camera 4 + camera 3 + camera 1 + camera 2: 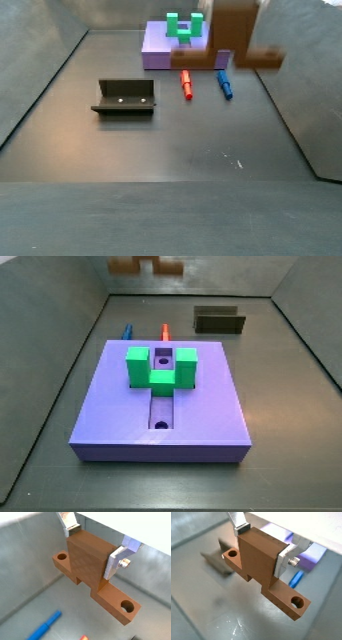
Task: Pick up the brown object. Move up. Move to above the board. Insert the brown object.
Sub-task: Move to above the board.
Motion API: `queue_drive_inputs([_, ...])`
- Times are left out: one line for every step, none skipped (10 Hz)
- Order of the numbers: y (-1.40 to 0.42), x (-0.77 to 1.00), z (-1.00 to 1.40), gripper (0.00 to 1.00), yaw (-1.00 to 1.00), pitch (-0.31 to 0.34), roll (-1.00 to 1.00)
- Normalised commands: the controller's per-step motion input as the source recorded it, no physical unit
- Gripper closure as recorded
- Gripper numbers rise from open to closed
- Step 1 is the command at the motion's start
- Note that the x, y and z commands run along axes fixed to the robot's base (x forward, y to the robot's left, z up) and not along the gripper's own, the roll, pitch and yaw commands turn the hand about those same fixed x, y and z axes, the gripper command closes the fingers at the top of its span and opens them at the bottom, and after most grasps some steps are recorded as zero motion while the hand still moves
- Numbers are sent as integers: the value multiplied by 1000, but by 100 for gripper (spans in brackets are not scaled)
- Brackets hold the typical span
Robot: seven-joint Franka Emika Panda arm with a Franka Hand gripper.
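My gripper (93, 546) is shut on the brown object (90, 564). Its silver fingers (116, 563) clamp the two sides of the tall upright block, as both wrist views show (261, 559). The long bar with a round hole at each end hangs below the fingers, well above the floor. In the side views the brown object (241, 40) (147, 264) hangs in the air beyond one end of the board, and the gripper is cut off by the frame edge. The purple-blue board (114, 406) lies flat with the green U-shaped block (160, 366) over its holed groove.
A red pen (186, 83) and a blue pen (225, 82) lie on the floor beside the board's end. The dark fixture (124, 97) stands apart on the floor. Grey walls enclose the floor.
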Motion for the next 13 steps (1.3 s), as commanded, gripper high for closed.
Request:
queue_drive_inputs([3,-18,1400,100,1,13,20])
queue_drive_inputs([9,53,808,100,-2,84,-5])
queue_drive_inputs([3,52,570,100,-1,93,-3])
queue_drive_inputs([0,49,244,100,0,71,4])
queue_drive_inputs([-1400,250,191,100,101,174,50])
queue_drive_inputs([-1400,244,166,100,99,152,69])
queue_drive_inputs([-1400,251,174,100,57,137,54])
queue_drive_inputs([-1400,267,175,100,22,114,-8])
queue_drive_inputs([-1400,278,174,100,23,114,21])
queue_drive_inputs([-1400,293,180,100,17,130,11])
queue_drive_inputs([-1400,327,189,100,6,154,-2])
queue_drive_inputs([-1400,340,193,100,8,150,0])
queue_drive_inputs([-1400,368,197,100,11,145,21])
